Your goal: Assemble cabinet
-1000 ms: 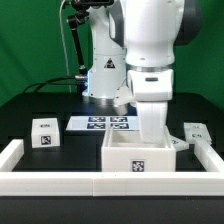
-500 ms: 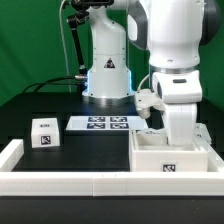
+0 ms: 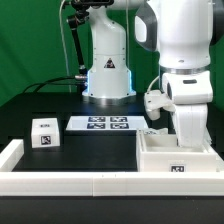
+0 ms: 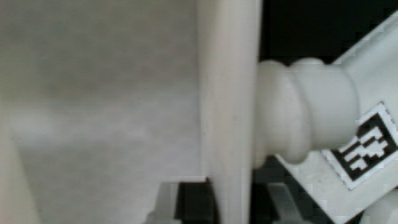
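A matte black tabletop (image 3: 50, 108) is seen beneath the scene, backed by a green cloth backdrop (image 3: 30, 40). The thin flat white marker board (image 3: 108, 124), printed with two rows of black-and-white tags, is laid flat near the table's middle. Long plain white border rails (image 3: 60, 183) are set along the front edge and the exterior view's left side.

No readable text — square tags (image 3: 44, 140) only, on white block (image 3: 40, 125).

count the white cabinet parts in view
3: small block at the exterior view's left, large box at its right, rounded tagged piece beside the box's wall. Others may be hidden.
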Controlling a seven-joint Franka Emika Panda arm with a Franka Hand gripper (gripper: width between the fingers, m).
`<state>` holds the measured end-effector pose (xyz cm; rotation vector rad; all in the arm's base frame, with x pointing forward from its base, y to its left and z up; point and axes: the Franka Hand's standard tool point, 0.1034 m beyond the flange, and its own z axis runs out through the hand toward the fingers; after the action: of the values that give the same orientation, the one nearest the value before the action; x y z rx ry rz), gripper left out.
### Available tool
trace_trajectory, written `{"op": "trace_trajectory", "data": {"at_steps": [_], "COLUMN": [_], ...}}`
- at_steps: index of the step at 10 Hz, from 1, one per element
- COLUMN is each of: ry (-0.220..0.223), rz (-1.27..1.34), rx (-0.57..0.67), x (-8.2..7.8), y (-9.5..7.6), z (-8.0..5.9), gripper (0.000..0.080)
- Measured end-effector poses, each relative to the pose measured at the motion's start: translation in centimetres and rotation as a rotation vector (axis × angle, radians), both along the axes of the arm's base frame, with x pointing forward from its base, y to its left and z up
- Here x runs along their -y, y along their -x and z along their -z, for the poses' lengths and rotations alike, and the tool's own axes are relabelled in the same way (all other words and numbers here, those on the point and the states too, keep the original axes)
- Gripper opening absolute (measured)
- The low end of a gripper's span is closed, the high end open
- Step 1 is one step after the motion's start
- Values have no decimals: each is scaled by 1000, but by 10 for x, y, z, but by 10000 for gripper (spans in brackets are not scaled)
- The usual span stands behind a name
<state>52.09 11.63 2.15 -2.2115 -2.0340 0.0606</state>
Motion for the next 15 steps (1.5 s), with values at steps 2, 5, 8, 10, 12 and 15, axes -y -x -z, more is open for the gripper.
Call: {"op": "trace_trajectory", "data": {"at_steps": [2,5,8,10,12,15], "ry": [5,27,43,42,21,10], "rz": [15,55,118,187,229,225], "rx": [7,17,49,60,72,63], "x": [3,12,11,-6,-31,-41], "y": [1,20,46,60,70,76], "z": [-7,-27,-45,-47,-38,-26], "gripper": [124,446,741,788,797,797]}}
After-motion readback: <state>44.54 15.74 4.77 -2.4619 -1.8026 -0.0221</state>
